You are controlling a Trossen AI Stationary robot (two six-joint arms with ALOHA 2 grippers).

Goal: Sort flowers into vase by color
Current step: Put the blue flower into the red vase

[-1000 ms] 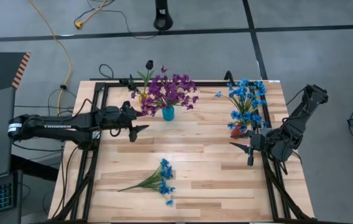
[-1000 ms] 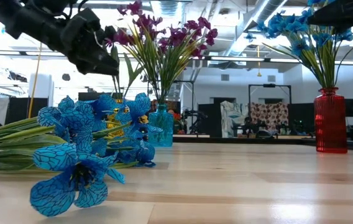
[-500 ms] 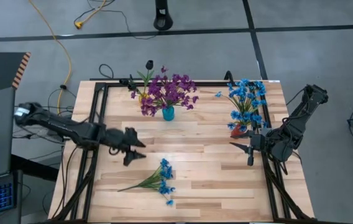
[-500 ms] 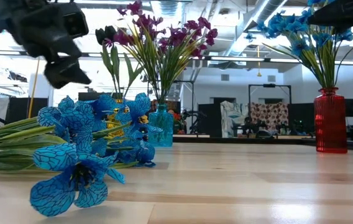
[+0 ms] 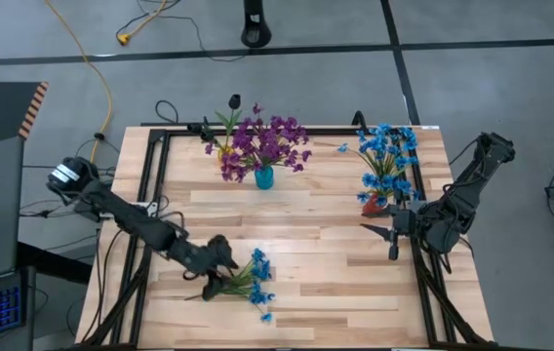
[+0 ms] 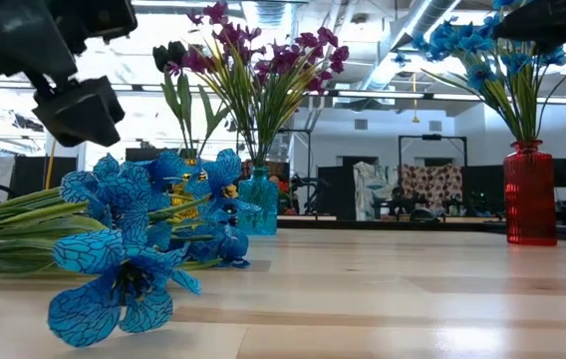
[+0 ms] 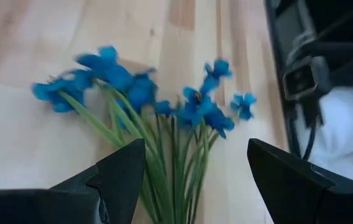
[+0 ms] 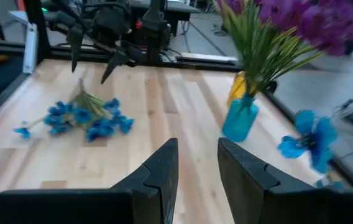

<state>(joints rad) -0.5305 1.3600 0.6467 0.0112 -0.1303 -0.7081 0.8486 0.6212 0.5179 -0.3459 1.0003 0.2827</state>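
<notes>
A bunch of blue flowers (image 5: pixel 255 281) lies flat on the wooden table near its near edge, stems (image 7: pixel 175 163) pointing left. My left gripper (image 5: pixel 217 281) hovers open just over those stems, one finger on either side, touching nothing. In the right wrist view it (image 8: pixel 92 64) stands clear above the bunch (image 8: pixel 84 116). At the right edge my right gripper (image 5: pixel 390 239) waits, its fingers (image 8: pixel 161 167) a narrow gap apart with nothing between. Purple flowers fill a teal vase (image 5: pixel 264 178), blue ones a red vase (image 5: pixel 374 204), and a dark blossom a yellow vase (image 5: pixel 224 152).
The three vases stand along the far half of the table, the teal and yellow ones left of centre, the red one at the right. A black frame rail (image 5: pixel 152 210) runs along the table's left side. Bare wood (image 5: pixel 326 273) lies between the bunch and the right arm.
My left gripper has swung from beside the teal vase toward the table's near edge and sunk a little, tipping downward and rolling, until it stands over the stems of the lying blue bunch. It has stayed open. The bunch has not moved.
</notes>
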